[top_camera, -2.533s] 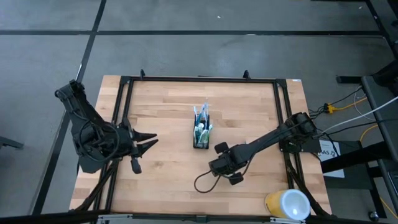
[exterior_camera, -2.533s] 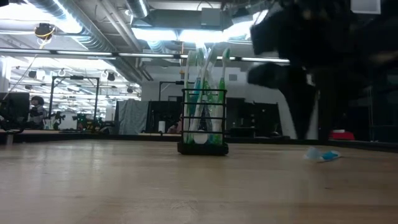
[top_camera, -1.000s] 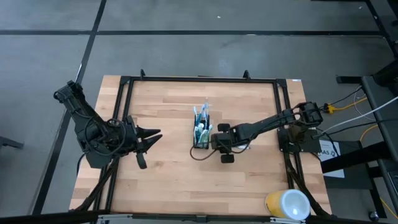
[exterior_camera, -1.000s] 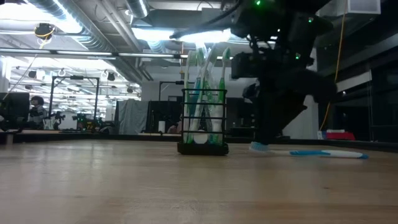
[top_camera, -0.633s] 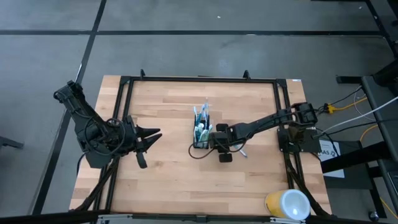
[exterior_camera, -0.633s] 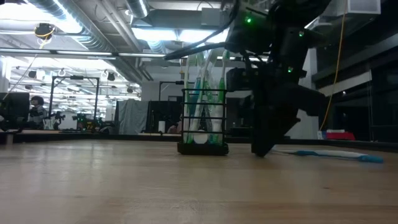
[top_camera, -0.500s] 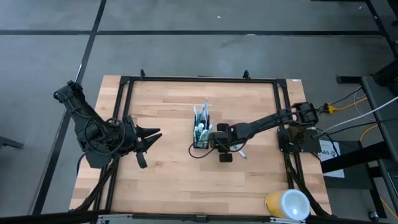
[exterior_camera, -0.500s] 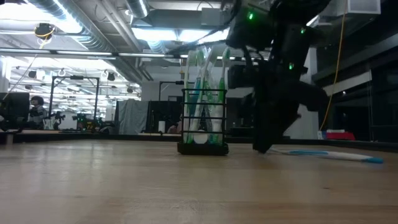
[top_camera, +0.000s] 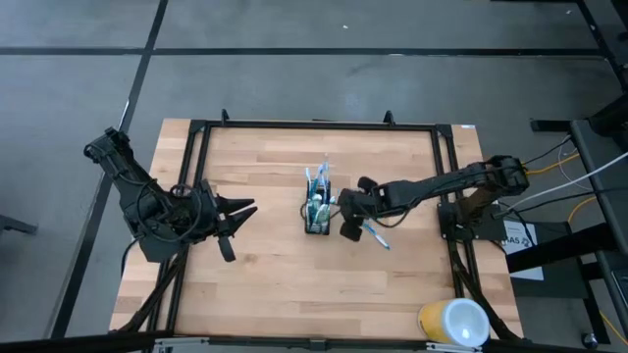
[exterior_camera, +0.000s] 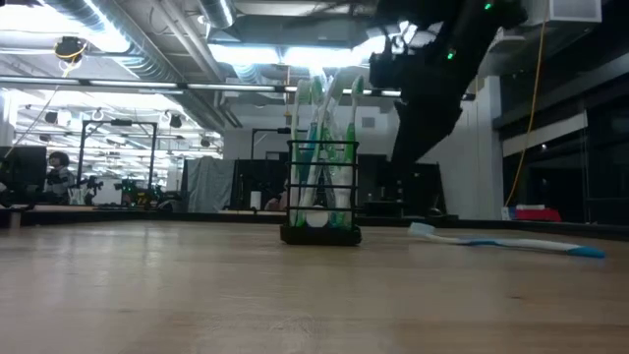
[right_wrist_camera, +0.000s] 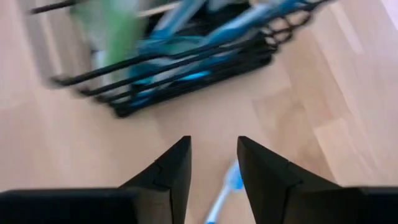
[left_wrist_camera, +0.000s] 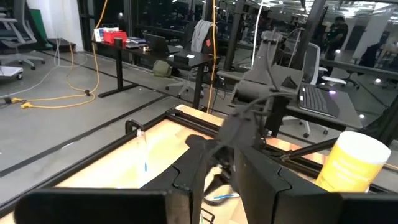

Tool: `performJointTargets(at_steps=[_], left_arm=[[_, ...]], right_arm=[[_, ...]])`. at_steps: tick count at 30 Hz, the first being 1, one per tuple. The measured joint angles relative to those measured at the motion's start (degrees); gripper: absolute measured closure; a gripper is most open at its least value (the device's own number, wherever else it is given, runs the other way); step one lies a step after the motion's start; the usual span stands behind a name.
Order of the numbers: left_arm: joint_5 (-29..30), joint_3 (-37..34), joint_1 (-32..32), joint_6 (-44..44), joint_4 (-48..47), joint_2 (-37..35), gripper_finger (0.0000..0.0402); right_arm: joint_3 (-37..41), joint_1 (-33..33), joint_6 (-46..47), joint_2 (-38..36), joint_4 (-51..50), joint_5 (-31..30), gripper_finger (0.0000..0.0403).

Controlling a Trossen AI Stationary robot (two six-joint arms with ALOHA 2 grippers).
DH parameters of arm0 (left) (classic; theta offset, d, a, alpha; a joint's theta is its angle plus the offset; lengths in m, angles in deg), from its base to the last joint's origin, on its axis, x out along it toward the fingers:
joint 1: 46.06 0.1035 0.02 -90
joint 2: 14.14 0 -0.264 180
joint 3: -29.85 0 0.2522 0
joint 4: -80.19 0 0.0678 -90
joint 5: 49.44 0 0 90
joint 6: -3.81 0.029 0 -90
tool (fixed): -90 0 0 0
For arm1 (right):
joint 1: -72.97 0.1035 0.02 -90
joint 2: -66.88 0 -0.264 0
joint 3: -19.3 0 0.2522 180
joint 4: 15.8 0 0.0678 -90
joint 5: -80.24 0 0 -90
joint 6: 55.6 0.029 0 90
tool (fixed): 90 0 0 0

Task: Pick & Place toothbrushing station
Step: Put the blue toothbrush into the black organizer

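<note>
Wooden table (top_camera: 265,255) fills the middle of the high view, pale planks with a black frame (top_camera: 314,125) running round its edge. Standing near the centre is the black mesh holder (top_camera: 318,217), upright, blue-white and green-white brushes sticking up out of it. Just beside it, toward the right arm's side, a blue-white toothbrush (top_camera: 374,235) lies flat on the wood; the low view has it stretched out along the surface (exterior_camera: 501,242), apart from the holder (exterior_camera: 321,192). Down at the near right corner sits the yellow-and-white cup (top_camera: 453,322), well apart from everything else, right at the table's edge
</note>
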Motion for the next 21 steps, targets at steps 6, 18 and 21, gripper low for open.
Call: performJointTargets(at_steps=[6,18,21], left_arm=[[-2.4,0.0,0.1,0.2,0.0,0.0,0.032],[-2.8,0.0,-1.6,0.1,0.7,0.0,0.032],[-2.8,0.0,-1.7,-0.1,0.7,0.0,0.032]], right_arm=[[0.1,-5.4,-2.1,1.2,-3.1,2.1,0.0246],[6.4,-9.8,-1.7,1.7,0.6,11.0,0.0236],[6.5,-8.7,-0.9,1.7,1.1,11.0,0.0236]])
